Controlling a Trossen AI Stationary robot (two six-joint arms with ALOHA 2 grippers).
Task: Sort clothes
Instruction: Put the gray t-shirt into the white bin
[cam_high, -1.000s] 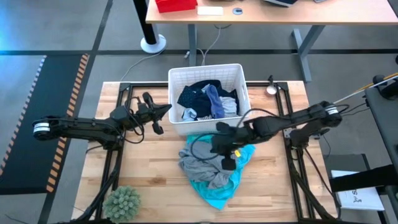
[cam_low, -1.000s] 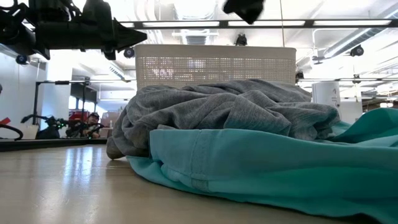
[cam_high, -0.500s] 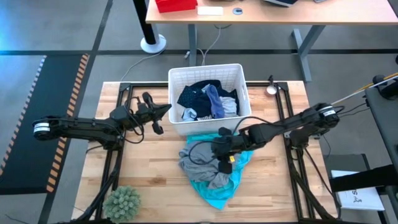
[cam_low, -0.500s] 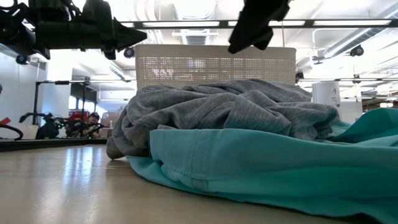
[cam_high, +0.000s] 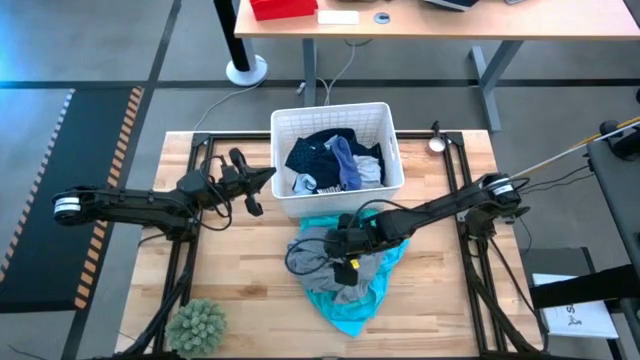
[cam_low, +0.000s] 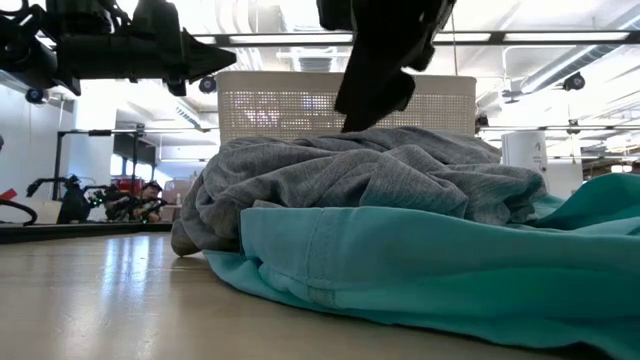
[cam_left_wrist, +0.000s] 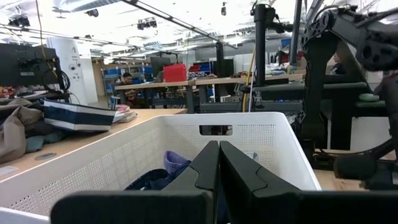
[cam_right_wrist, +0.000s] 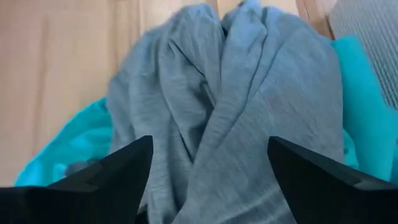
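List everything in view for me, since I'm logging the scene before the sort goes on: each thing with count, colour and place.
Grey garment: one, grey, on the table in front of the basket, lying on the turquoise one.
Turquoise garment: one, turquoise, under the grey garment.
Clothes in basket: several, navy, light blue, white, grey; exact count unclear.
Basket: one, white, slotted, at the table's far middle.
Fuzzy ball: one, green, near-left table corner.
Table: one, light wood.
Left gripper: shut, beside the basket's left wall.
Right gripper: open, down over the grey garment.
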